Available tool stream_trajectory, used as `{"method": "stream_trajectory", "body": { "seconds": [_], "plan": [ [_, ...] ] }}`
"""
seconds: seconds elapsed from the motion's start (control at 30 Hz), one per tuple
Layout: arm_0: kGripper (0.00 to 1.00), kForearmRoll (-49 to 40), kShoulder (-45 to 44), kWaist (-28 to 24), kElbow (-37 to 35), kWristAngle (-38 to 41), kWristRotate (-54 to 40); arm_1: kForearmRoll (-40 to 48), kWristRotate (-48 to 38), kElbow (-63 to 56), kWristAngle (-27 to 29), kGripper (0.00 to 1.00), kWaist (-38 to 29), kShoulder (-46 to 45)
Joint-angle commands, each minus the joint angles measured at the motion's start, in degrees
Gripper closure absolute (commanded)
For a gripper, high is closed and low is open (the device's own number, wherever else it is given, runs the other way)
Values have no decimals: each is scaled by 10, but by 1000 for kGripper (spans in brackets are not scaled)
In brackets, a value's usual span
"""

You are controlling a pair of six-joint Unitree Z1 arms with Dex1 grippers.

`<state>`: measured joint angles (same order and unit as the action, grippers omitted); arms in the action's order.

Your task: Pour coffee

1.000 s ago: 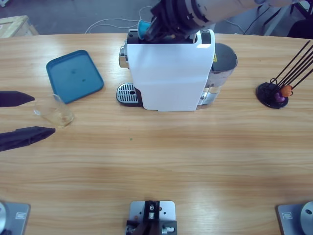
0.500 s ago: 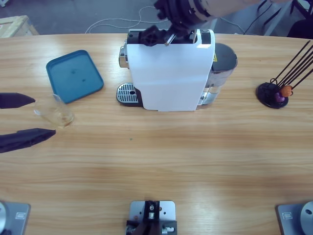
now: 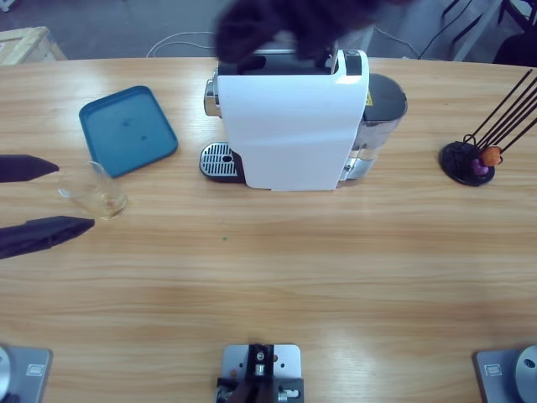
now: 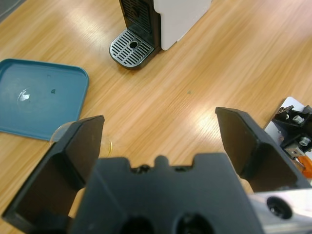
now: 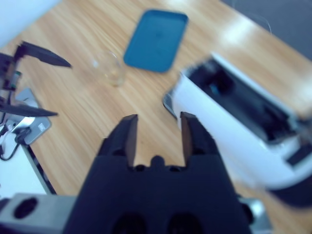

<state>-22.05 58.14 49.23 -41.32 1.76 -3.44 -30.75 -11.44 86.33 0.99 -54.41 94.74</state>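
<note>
Clear glass tumbler (image 3: 99, 195) sitting unheld just beyond spread left gripper (image 3: 59, 195), well left of the coffee machine (image 3: 289, 126); right gripper (image 5: 157, 131) above it, parted, empty; next, probably grasping the tumbler.

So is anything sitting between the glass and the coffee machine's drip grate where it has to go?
Nothing visible. The glass stands just beyond the open left gripper jaws, and the bare table runs from it to the drip grate. The blue tray lies off to the side.
</note>
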Motion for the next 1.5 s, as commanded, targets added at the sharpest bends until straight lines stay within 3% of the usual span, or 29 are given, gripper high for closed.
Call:
{"method": "stream_trajectory", "body": {
  "seconds": [0.03, 0.13, 0.27, 0.43, 0.6, 0.9, 1.2, 1.5],
  "plan": [
    [9, 5, -24, 14, -5, -2, 10, -14, -139, -165, 169, 1000, -5, -158],
    [9, -1, -29, 18, -5, -3, 9, 5, -196, -186, 228, 1000, 1, -179],
    [9, -2, -32, 18, 1, -3, 10, 144, -263, -148, 208, 1000, 66, -126],
    [11, -21, -46, 18, -9, -3, 10, 199, -331, -88, 191, 1000, 77, -13],
    [10, -45, -61, 18, -5, -5, 10, 201, -332, -78, 184, 1000, 77, 18],
    [11, -46, -61, 18, -7, -5, 10, 244, -328, -70, 116, 1000, 65, 46],
    [9, -117, -86, 18, -28, -12, 6, 341, -315, -116, 59, 1000, 48, 106],
    [9, -118, -63, 18, -35, -10, 6, 368, -295, -130, 52, 1000, 11, 177]
  ]
}}
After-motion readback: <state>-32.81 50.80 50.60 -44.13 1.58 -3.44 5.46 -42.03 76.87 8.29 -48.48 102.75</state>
